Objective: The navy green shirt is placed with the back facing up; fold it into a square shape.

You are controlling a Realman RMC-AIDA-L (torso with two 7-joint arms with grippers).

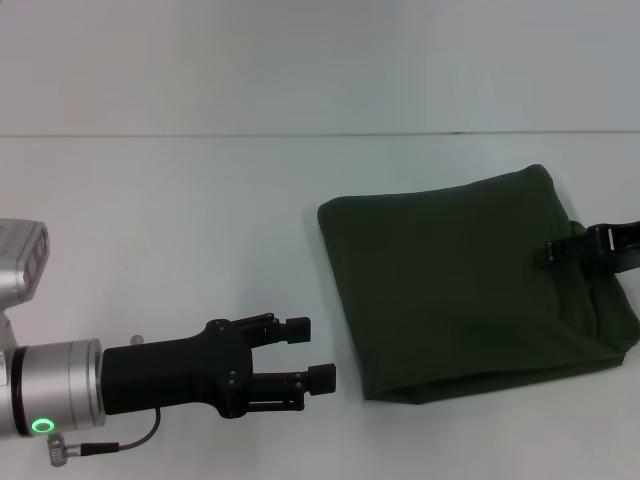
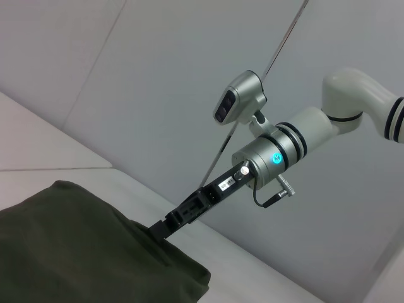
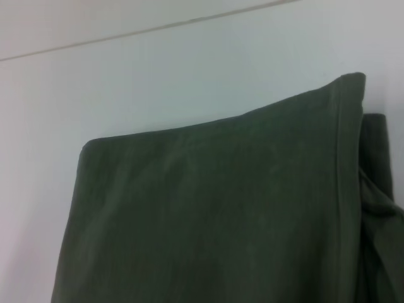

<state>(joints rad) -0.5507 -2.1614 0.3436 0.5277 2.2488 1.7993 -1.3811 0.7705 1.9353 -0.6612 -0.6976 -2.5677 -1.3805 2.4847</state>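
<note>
The navy green shirt (image 1: 460, 280) lies folded into a rough square on the white table, right of centre, with its plain side up. At the shirt's right edge my right gripper (image 1: 552, 253) reaches in over the top layer, its fingers open and not yet gripping the fabric. From the left wrist view the same gripper (image 2: 163, 228) is seen with its tip hovering above the shirt (image 2: 82, 246). The right wrist view shows only the folded cloth (image 3: 208, 214). My left gripper (image 1: 312, 352) hovers open at the lower left, apart from the shirt, with nothing between its fingers.
The white table (image 1: 200, 220) stretches bare to the left and behind the shirt, up to a pale wall at the back. The right arm (image 2: 284, 148) slants down over the table's right side.
</note>
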